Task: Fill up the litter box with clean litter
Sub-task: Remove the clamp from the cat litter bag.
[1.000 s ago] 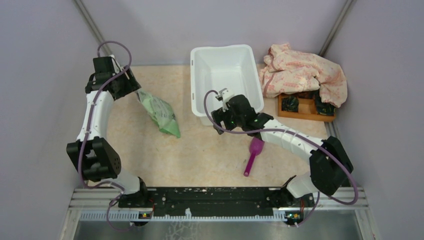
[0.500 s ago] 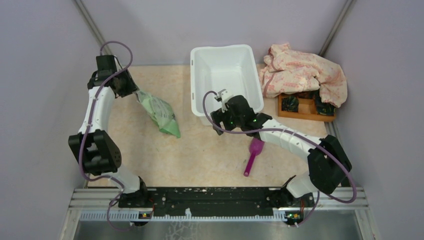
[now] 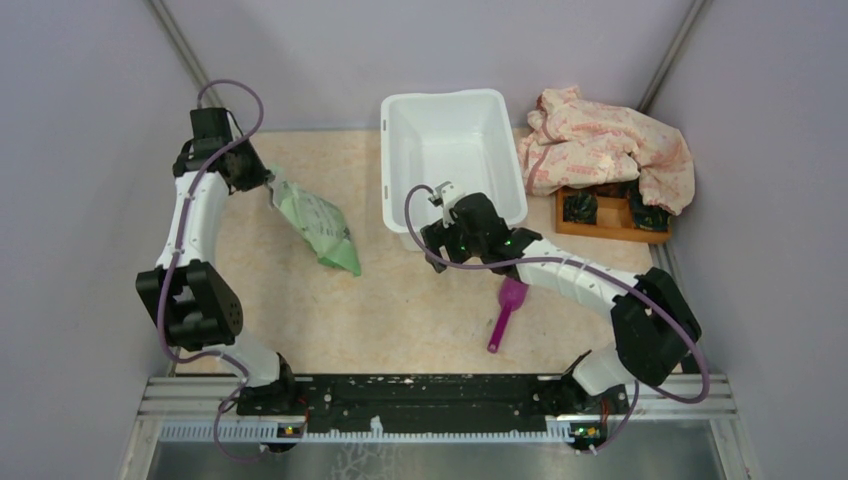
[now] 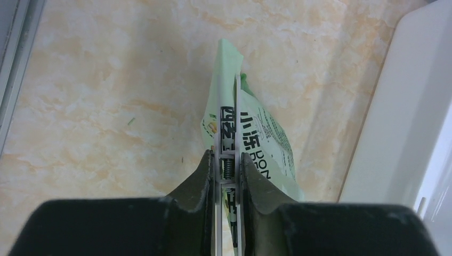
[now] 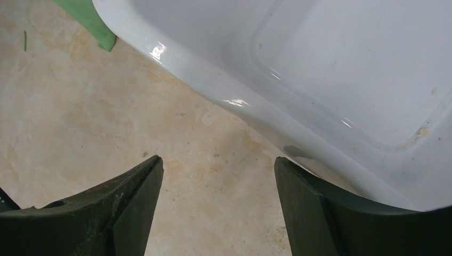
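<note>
The white litter box [image 3: 391, 170] stands at the back middle of the table, with nothing inside. A green-and-white printed bag [image 3: 318, 225] lies to its left. My left gripper [image 3: 262, 180] is at the bag's upper end. In the left wrist view this gripper [image 4: 228, 158] is shut on the white spring clip [image 4: 236, 117] that runs along the bag [image 4: 266, 144]. My right gripper [image 3: 435, 243] hangs open at the box's near left corner. The right wrist view has one fingertip [image 5: 290, 176] right below the litter box [image 5: 330, 69] wall. The clean litter is hidden.
A magenta scoop [image 3: 507, 312] lies on the table right of centre, under my right arm. A pink patterned cloth [image 3: 605, 145] partly covers a small wooden tray [image 3: 605, 228] at the back right. Grey walls enclose the table on three sides.
My left gripper has closed its jaws onto the bag's clip, and the arm has shifted slightly back and left. The right arm has barely moved.
</note>
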Available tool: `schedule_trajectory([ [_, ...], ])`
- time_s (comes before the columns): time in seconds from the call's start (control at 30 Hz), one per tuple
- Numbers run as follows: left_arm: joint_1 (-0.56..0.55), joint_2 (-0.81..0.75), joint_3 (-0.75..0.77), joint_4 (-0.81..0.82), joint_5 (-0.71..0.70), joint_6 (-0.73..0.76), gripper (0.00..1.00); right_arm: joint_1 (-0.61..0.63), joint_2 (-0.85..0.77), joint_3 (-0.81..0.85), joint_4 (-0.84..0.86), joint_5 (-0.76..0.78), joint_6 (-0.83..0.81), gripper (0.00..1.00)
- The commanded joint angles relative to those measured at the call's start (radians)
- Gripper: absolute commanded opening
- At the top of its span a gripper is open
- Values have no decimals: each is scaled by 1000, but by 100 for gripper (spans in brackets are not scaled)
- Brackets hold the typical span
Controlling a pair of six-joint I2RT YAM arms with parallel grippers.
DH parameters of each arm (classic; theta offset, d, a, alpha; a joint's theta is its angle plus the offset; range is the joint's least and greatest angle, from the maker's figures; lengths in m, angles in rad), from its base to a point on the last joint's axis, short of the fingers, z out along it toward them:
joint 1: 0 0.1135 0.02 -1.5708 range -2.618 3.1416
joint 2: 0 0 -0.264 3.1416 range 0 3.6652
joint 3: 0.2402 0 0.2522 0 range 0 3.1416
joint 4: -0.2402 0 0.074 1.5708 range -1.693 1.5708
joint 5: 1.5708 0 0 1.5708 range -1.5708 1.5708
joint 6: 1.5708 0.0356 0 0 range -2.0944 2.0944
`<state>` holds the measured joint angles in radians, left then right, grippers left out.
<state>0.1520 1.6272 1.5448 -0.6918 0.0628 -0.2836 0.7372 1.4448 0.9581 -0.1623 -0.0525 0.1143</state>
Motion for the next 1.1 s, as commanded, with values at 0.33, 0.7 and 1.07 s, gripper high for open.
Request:
schedule_trajectory([
  [0.33,-11,-41,56,-56,-32,7,0,8,9,6,46,-16,-2,76],
  [0.7,-12,-212,24,-61,-94,-27,0,20,19,33,25,-14,-1,76],
  [1.07,-11,-455,-352,-32,-211,-53,0,41,-10,81,-23,-32,6,76],
])
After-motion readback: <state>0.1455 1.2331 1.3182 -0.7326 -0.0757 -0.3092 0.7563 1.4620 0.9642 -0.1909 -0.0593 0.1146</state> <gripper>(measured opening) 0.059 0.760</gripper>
